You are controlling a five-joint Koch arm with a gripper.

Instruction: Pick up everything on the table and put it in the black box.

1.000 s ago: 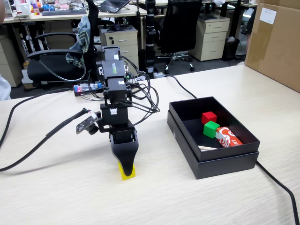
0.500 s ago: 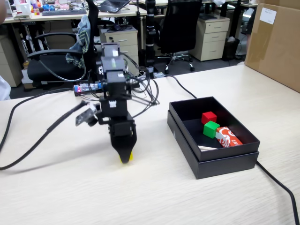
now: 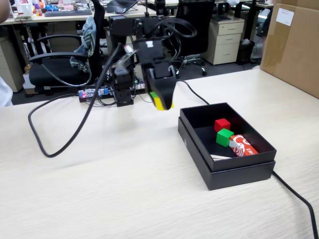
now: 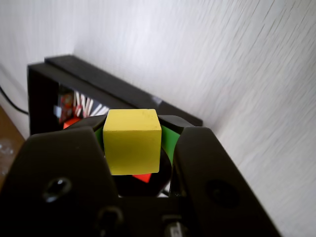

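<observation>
A: Where's the yellow cube (image 4: 132,141) right now?

B: Off the table (image 3: 99,189), pinched in the gripper (image 3: 161,101). The wrist view shows it wedged between the two black jaws, both pressed against its sides. In the fixed view it hangs in the air left of the black box (image 3: 227,172), well above the tabletop and not yet over the box's opening.

A: So the pick-up part is done?

B: I'd judge so. The cube is lifted clear and the grip looks square, with the faces flush against the jaws.

A: What's already in the box?

B: A red cube (image 3: 222,124) toward the back, a green cube (image 3: 225,137) just in front of it, and a red-and-white packet (image 3: 242,146) right of the green one. Something pale lies at the box's near edge; I can't tell what it is.

A: Anything else left out on the table?

B: Near the box, I see only a black cable (image 3: 55,134) looping left of it and another cable (image 3: 296,199) running off from its right corner. No other loose cubes show.

A: So what remains?

B: By my reading, carrying the cube rightward over the box wall, then letting go inside. The far-left part of the box floor looks free, so that seems the easy spot.
</observation>
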